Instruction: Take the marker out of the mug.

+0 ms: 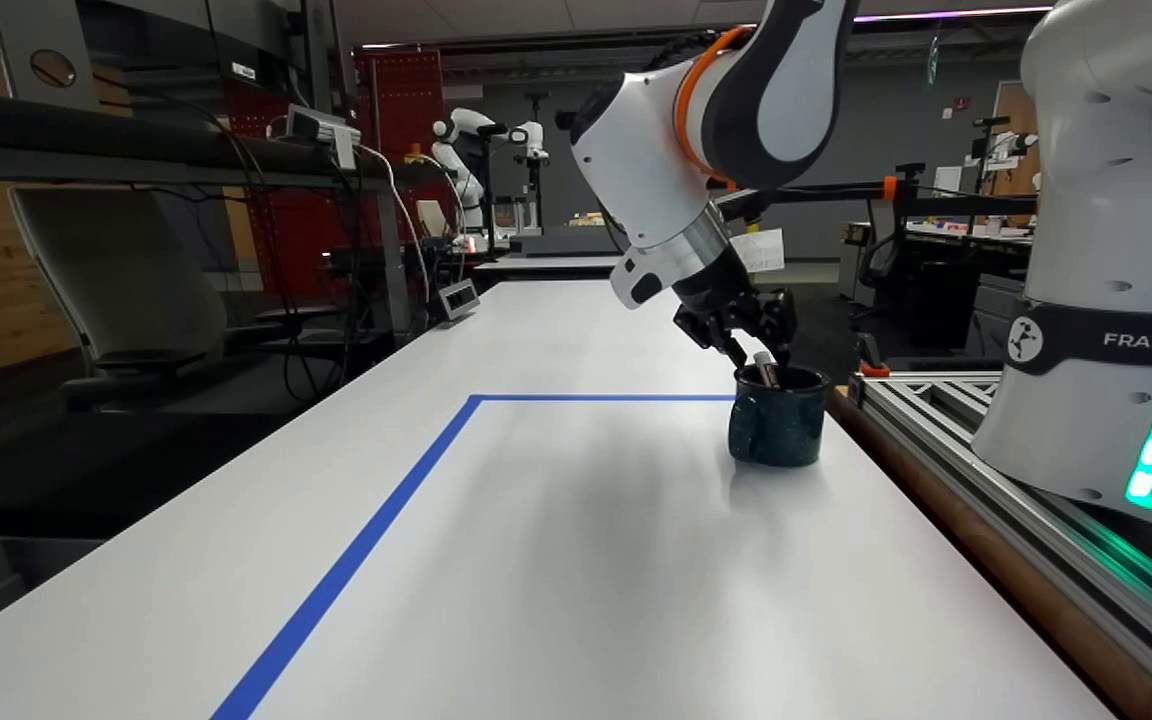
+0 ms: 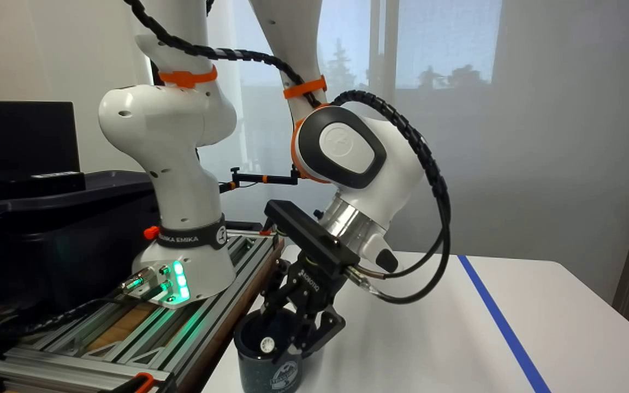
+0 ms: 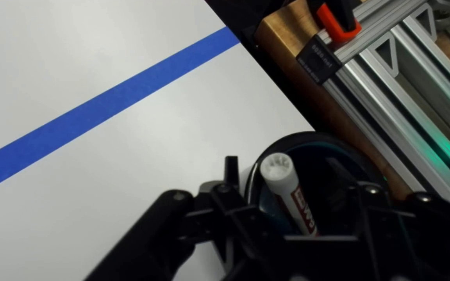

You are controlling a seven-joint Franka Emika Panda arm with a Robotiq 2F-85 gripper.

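Observation:
The dark teal mug (image 1: 781,425) stands upright on the white table, and it also shows in the other views (image 2: 260,374) (image 3: 322,142). The marker (image 3: 296,203) has a white end and a white body with a red label. It leans inside the mug with its white end near the rim; its lower part is hidden. That end also shows in both exterior views (image 1: 766,370) (image 2: 267,344). My gripper (image 3: 285,169) is open and tilted at the mug, also in both exterior views (image 1: 761,352) (image 2: 282,334). One finger is outside the rim, the other over the mug's opening, the marker between them, apparently untouched.
Blue tape (image 1: 346,575) marks lines on the table. The mug stands near the table's wooden edge (image 1: 946,510), beside the aluminium rail frame (image 3: 397,113) and the robot base (image 1: 1096,430). An orange clamp (image 3: 338,27) sits on the frame. A black bin (image 2: 58,245) stands behind it.

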